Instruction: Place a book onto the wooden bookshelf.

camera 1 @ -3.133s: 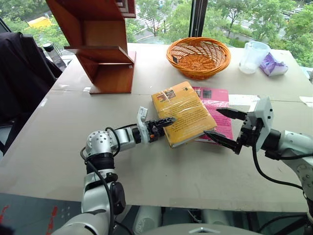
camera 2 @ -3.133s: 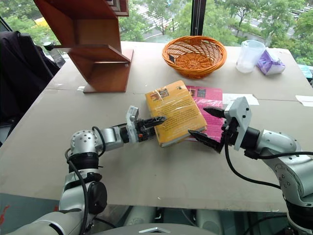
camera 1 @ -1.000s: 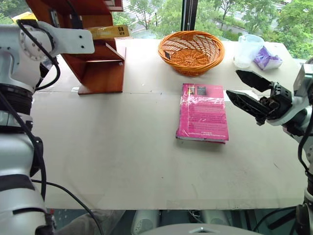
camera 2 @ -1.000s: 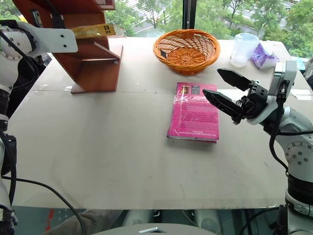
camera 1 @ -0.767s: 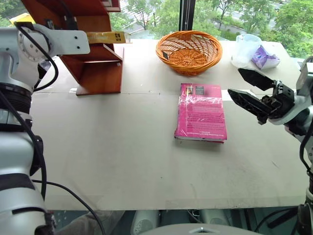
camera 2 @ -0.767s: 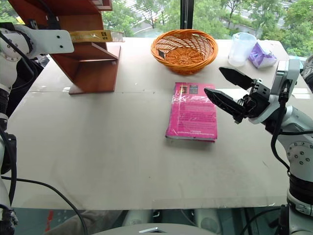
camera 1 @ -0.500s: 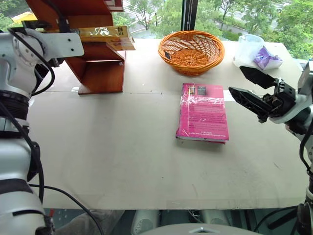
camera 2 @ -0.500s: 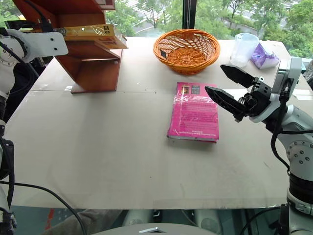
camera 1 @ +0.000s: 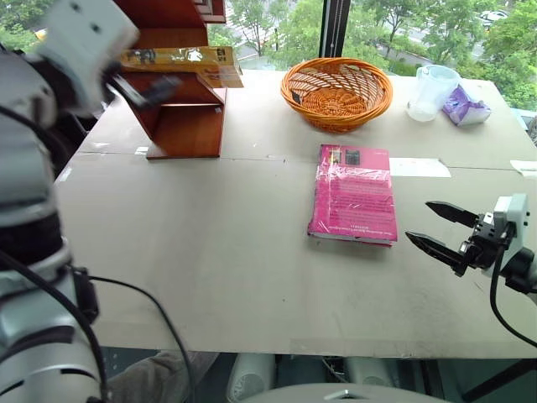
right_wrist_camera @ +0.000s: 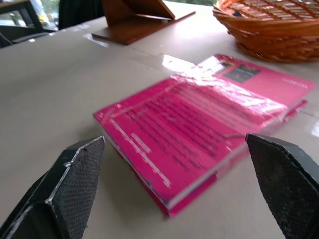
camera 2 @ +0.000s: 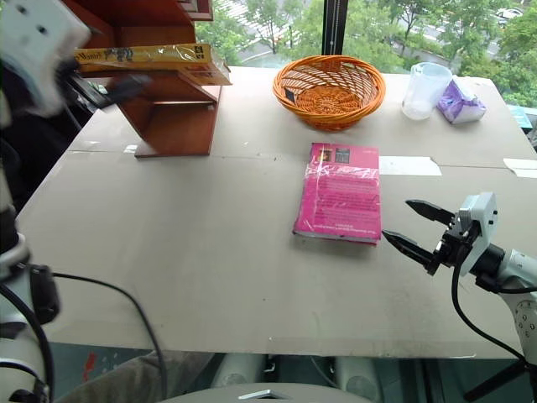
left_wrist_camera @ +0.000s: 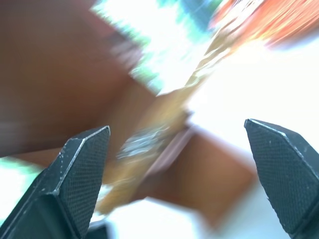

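The book (camera 1: 180, 59), yellow-orange in glossy wrap, lies flat on a shelf of the wooden bookshelf (camera 1: 186, 126) at the table's far left, its right end sticking out past the side panel. My left gripper (camera 1: 144, 89) hovers just in front of the shelf, blurred by motion. In the left wrist view its fingers (left_wrist_camera: 79, 169) stand wide apart and open with nothing between them, facing the book (left_wrist_camera: 149, 149). My right gripper (camera 1: 419, 222) is open and empty, low over the table beside the near right corner of a pink book (camera 1: 352, 193).
An orange wicker basket (camera 1: 337, 84) sits at the back centre of the table (camera 1: 210, 252). A clear plastic cup (camera 1: 430, 91) and a purple bag (camera 1: 466, 105) stand at the back right. A white paper slip (camera 1: 419, 166) lies right of the pink book.
My left gripper has opened and let go of the yellow book, which now rests on the shelf, and has drawn back from it. My right gripper has sunk toward the table's near edge.
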`<state>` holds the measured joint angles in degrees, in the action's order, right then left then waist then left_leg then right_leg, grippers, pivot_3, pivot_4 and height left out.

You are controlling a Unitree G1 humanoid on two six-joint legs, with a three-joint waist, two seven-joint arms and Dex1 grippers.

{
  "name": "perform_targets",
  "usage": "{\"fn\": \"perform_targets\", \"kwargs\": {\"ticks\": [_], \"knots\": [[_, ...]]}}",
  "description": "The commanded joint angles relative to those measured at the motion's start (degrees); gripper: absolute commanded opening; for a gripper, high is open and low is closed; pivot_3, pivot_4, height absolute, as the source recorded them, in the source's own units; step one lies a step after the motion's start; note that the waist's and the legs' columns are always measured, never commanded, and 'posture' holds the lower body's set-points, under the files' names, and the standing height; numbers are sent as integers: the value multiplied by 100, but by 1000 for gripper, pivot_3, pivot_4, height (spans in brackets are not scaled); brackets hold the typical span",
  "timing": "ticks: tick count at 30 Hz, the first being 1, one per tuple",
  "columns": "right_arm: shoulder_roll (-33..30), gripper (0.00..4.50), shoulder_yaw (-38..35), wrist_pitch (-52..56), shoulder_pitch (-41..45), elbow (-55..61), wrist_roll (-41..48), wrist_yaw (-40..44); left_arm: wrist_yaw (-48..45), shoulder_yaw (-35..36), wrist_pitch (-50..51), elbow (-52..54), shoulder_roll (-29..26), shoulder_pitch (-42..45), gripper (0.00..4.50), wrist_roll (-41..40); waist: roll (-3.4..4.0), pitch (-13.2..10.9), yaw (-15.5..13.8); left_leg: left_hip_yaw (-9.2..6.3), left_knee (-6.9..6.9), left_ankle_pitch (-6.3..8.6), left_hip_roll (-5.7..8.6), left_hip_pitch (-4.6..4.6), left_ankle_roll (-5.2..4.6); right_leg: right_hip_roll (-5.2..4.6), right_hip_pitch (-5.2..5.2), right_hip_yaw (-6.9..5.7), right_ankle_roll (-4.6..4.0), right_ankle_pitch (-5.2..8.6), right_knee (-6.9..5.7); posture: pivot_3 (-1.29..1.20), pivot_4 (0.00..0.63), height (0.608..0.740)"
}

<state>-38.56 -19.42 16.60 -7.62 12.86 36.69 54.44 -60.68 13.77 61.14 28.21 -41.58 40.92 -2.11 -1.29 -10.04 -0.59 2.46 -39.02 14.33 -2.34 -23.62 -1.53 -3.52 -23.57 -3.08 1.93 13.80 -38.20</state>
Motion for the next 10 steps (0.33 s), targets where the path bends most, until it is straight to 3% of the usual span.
{"fn": "perform_targets", "kwargs": {"ticks": [1,6,10], "knots": [[133,4500,-119,-537,-193,-162,-394,-78,768,219,519,1244,992,-1271,4439,-461,0,-1,76,3,-3,0,2,8,1,7,-1,19,-5,-3,-6,0,150,740],[328,4500,67,-1167,-483,-440,-1043,-219,1990,-239,-1332,1184,2105,-3823,4439,-199,-6,4,135,-19,43,3,10,83,3,40,7,132,-25,-12,-23,0,150,740],[500,4500,93,-1424,-529,-613,-1137,-236,2102,-435,-2252,850,2174,-4774,4439,-267,-6,5,66,-25,58,2,10,98,2,46,6,130,-34,-2,-25,0,150,740]]}}
